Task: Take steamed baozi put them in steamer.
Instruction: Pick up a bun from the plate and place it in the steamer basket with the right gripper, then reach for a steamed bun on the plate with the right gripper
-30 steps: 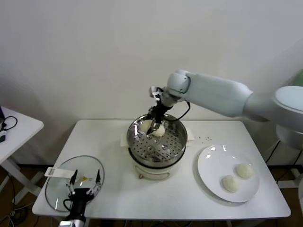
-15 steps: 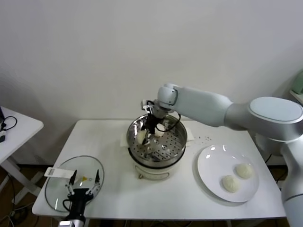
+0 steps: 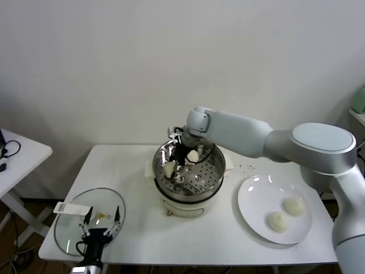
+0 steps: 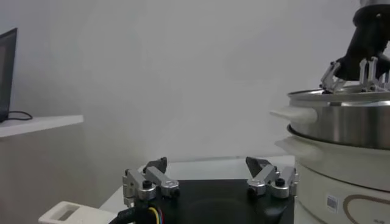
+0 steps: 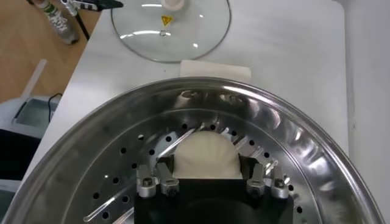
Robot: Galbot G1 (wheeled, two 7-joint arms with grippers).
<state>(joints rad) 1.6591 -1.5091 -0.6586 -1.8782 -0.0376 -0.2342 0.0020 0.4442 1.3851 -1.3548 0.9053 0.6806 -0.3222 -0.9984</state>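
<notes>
Beneath the right gripper [image 5: 210, 182], the steamer [image 5: 304, 146] is glossy perforated steel, the baozi [image 5: 206, 155] between its metal fingers smooth matt dough, the lid [image 5: 170, 27] beyond clear glass.

Even bright light, soft shadows, glare on steamer [image 3: 191, 171]

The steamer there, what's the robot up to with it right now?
The right gripper is down inside the steamer, its fingers on either side of a baozi that sits on the perforated tray. Another baozi already lies in the steamer beside it. Two more baozi wait on the white plate. The left gripper is parked, open, over the glass lid at the table's near left.
</notes>
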